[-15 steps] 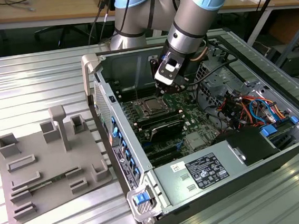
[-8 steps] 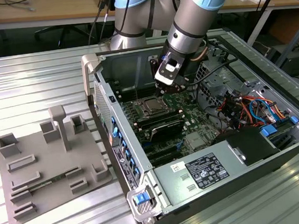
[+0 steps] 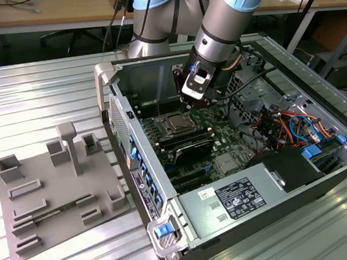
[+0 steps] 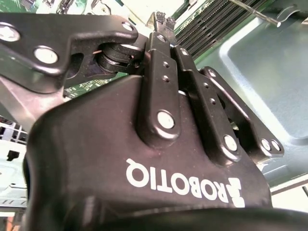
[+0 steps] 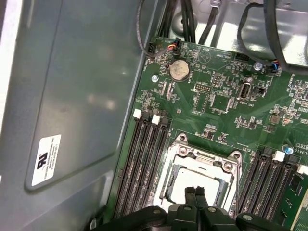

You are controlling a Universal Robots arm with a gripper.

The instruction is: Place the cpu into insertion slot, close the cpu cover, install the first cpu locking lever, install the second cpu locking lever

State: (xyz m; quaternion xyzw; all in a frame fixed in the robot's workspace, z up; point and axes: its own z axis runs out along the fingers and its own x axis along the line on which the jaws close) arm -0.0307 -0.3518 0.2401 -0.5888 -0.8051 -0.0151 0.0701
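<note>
Hanging above the cpu cover (image 5: 207, 155) is the tool (image 5: 197, 191), pinched closed.

You'll see white lettering across the black body of the gripper (image 4: 161, 20) in the second wrist view, upside down; a white sticker (image 5: 46, 160) with black print sits on the grey case wall (image 5: 72, 86) in the first wrist view, too small to read. In the exterior view a printed label (image 3: 240, 198) lies on the power supply housing (image 3: 197, 220), unreadable; the fine white marks on the green circuit board (image 5: 216, 103) can't be made out either.
</note>
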